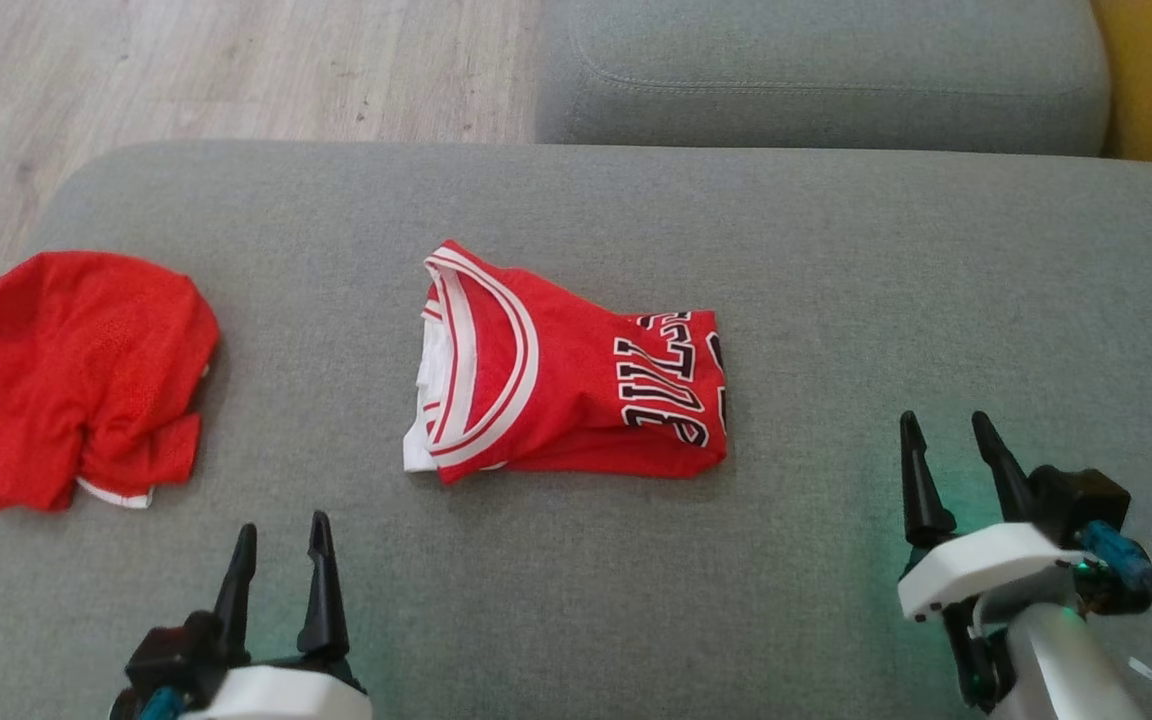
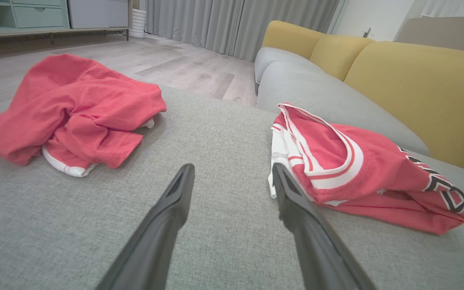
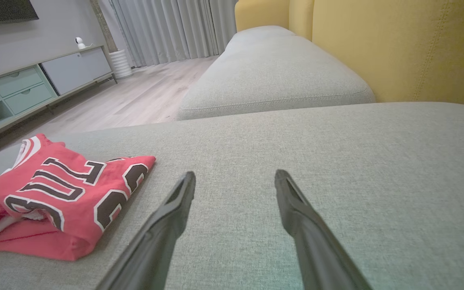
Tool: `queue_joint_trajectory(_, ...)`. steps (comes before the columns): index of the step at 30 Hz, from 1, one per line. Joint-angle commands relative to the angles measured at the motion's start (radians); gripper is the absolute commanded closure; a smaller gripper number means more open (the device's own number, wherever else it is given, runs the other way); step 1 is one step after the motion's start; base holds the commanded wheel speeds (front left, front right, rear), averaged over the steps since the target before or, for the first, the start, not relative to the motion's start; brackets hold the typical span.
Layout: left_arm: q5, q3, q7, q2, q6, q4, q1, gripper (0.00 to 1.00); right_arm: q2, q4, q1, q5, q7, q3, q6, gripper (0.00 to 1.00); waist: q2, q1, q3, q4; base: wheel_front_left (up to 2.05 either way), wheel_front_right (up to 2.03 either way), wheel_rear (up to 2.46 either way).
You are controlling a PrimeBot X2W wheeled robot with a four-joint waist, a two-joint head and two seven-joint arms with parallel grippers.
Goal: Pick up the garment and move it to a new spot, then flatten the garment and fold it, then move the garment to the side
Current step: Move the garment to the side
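- While both arms are hovering low over the near part of the grey cushion (image 1: 836,300), neither is holding anything. The left tool (image 1: 283,527) is showing its two dark fingers spread with bare fabric between them, and the right tool (image 1: 943,420) is standing just as wide and empty.
- The rumpled jersey (image 1: 576,380) is lying ahead of the left tool and to its right, near but apart from it. From the right tool it is lying ahead and to the left, well apart.
- The jersey's white-trimmed neck opening is facing the left tool's side and its lettered end is facing the right tool's side. The layers are sitting in a loose, rumpled bunch, which is suggesting that flattening and folding are still to be done for this piece.
- A crumpled red garment (image 1: 76,380) is lying ahead of the left tool and to its left, bunched, with a white hem peeking out beneath.
- Judgement: with the jersey lying between the two tools, the step in hand is probably one that comes before the folding. The crumpled piece may instead be waiting as the next item; the frames are not settling this.
- The tools are likely being kept spread and clear of the cloth so that either can approach an edge without dragging the bunch.
- Risk: a pinch catching only the top layer is likely to end up sliding the layers apart instead of flattening the jersey.
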Motion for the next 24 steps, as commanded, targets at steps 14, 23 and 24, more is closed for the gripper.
queue_joint_trajectory(14,-0.038,-0.068,-0.005,0.004,-0.004,-0.028,-0.078,0.00,0.001,0.200,-0.265,0.131,-0.008,0.229,-0.001,0.00,-0.0001,0.0000,0.101,0.096,0.00,0.00,0.00)
queue_joint_trajectory(23,-0.064,-0.108,-0.005,0.004,0.008,-0.033,-0.105,0.00,0.001,0.420,-0.389,0.124,0.070,0.343,-0.001,0.55,-0.0001,0.0000,0.141,0.144,0.00,0.00,0.00)
queue_joint_trajectory(24,-0.066,-0.109,-0.005,0.004,0.008,-0.033,-0.107,0.00,0.001,0.435,-0.391,0.126,0.071,0.346,-0.001,0.95,-0.0001,0.0000,0.143,0.145,0.00,0.00,0.00)
